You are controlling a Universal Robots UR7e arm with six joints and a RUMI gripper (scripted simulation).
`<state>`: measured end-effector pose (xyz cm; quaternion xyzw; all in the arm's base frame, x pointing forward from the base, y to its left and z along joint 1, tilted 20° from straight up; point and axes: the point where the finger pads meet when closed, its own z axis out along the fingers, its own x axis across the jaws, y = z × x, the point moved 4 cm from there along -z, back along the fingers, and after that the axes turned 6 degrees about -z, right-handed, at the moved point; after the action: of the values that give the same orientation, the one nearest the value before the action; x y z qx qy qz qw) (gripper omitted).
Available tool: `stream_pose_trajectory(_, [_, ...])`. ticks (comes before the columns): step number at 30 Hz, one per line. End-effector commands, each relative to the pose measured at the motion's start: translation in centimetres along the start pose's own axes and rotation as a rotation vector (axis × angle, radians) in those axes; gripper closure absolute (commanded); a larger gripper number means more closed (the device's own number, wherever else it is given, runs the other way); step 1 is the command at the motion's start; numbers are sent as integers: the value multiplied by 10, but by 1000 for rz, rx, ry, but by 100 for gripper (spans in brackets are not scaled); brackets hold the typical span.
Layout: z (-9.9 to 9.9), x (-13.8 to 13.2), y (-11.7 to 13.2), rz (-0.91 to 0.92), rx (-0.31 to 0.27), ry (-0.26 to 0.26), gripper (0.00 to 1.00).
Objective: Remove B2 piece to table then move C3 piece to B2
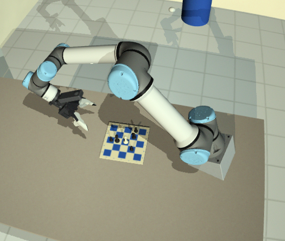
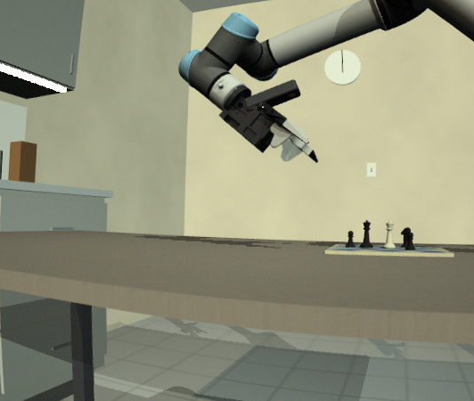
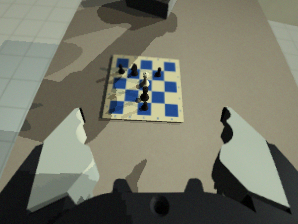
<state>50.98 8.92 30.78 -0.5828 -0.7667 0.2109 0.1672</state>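
A small blue-and-cream chessboard (image 1: 121,159) (image 2: 433,254) (image 3: 145,118) lies on the brown table. A white piece (image 1: 126,140) (image 2: 388,234) (image 3: 145,79) stands upright near its middle, with several black pieces (image 1: 117,138) (image 2: 366,233) (image 3: 144,94) upright around it. The edge letters and numbers are too small to read, so I cannot tell which pieces stand on B2 and C3. My gripper (image 1: 89,117) (image 2: 303,155) (image 3: 152,108) is open and empty. It hangs high above the table to the left of the board, tilted toward it.
The arm's base (image 1: 217,158) stands on the table right of the board, and the arm arches over the back of the board. A kitchen counter (image 2: 36,187) with canisters stands beyond the table's left end.
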Motion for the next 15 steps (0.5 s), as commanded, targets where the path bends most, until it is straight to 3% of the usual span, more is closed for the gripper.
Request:
stream_pose_trajectory(1, [2, 2, -10, -15, -58, -6, 0])
stream_pose_trajectory(15, [35, 17, -59, -101, -320, -64, 0])
